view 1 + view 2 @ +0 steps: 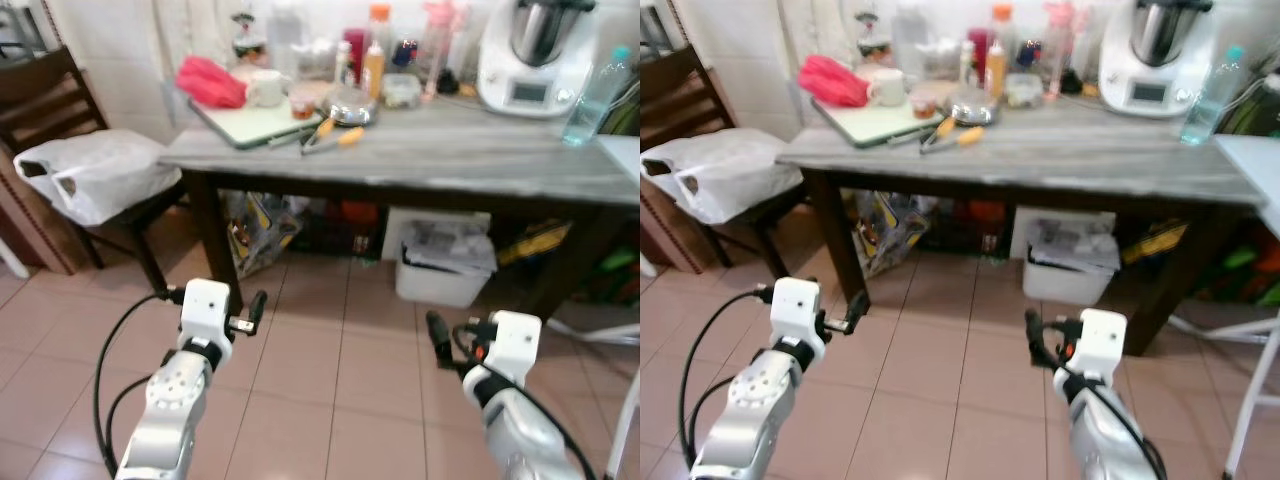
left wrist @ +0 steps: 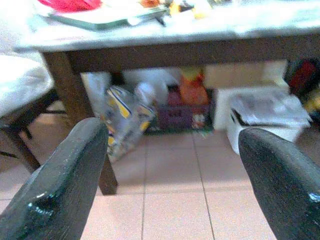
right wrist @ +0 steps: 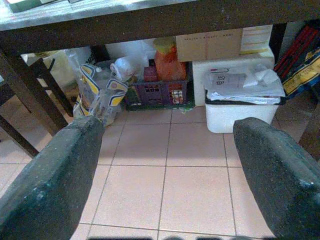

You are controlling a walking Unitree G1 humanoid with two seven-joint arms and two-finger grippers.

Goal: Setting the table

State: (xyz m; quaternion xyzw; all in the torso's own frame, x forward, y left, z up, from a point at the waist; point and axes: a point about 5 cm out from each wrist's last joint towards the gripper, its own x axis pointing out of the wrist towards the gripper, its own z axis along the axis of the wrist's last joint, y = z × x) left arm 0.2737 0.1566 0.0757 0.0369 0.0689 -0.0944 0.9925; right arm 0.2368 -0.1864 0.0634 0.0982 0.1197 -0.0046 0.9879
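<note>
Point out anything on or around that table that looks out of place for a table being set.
A white plastic bag lies slumped on the chair seat, and orange-handled tools lie loose on the table beside a crowd of bottles. Nothing looks spilled or broken.

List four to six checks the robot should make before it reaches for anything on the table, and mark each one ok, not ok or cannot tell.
1. Left gripper open and holding nothing: ok; the left wrist view shows its fingers spread apart.
2. Right gripper open and holding nothing: ok.
3. Grippers raised to the height of the table: ok; both are about level with the tabletop, over the floor.
4. Floor between robot and table free to step on: ok; the white bin sits under the table.
5. Bare tabletop for a place setting: ok on the near and right part; the far left is crowded around the mug.
6. Plates or cutlery found: cannot tell.
</note>
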